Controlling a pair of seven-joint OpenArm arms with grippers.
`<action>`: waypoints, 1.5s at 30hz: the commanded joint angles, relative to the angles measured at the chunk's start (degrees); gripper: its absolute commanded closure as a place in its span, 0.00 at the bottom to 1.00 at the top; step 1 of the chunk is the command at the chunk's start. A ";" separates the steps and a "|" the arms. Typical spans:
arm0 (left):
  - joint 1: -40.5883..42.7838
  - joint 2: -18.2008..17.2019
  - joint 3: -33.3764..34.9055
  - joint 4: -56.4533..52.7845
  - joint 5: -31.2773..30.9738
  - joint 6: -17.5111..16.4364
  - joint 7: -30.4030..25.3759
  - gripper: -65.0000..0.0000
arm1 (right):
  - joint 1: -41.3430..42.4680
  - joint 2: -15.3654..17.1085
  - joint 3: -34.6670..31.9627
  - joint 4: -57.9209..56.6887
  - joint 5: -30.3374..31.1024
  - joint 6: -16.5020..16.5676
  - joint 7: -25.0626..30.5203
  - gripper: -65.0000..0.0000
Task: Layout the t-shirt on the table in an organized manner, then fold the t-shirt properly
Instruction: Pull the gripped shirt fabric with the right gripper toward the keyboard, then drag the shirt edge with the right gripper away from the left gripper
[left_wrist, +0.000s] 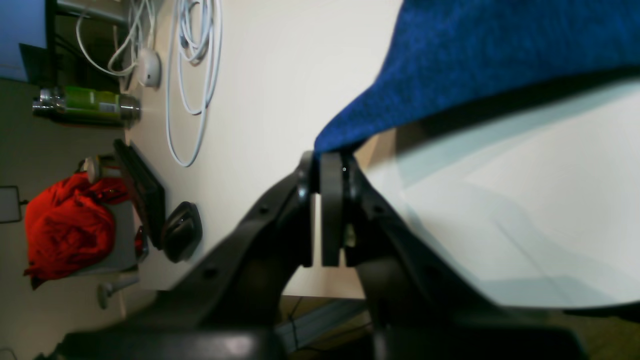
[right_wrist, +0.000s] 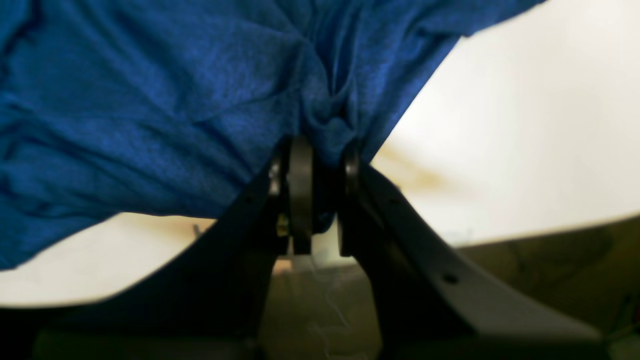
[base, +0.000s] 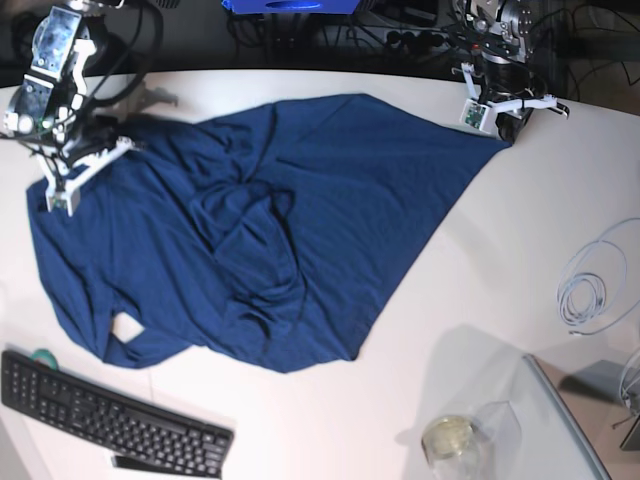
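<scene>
Both hands are clamped on the t-shirt (base: 270, 230): left hand (left_wrist: 330, 160) on one far corner, right hand (right_wrist: 320, 155) on the opposite edge. The cloth spans the tabletop (base: 520, 270) between them.

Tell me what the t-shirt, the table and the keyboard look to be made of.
T-shirt: soft knit fabric, likely cotton jersey; matte navy with a fuzzy weave up close, draping in loose folds.
Table: smooth white top, probably laminate or coated board; faint sheen, no grain.
Keyboard: black, apparently moulded plastic; matte keys in even rows.
</scene>
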 joint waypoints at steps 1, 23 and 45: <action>0.16 -0.39 -0.09 0.74 0.58 1.33 -0.82 1.00 | -0.40 0.41 -0.04 1.11 -0.13 0.90 0.45 0.97; 1.22 4.89 -8.53 4.69 0.49 1.15 -0.38 0.96 | 15.16 8.58 -0.04 -8.83 -0.39 1.34 1.77 0.53; -14.52 12.80 -2.82 -3.39 0.49 -6.85 -0.38 1.00 | 18.24 12.01 -4.87 -30.02 -0.39 1.25 11.62 0.99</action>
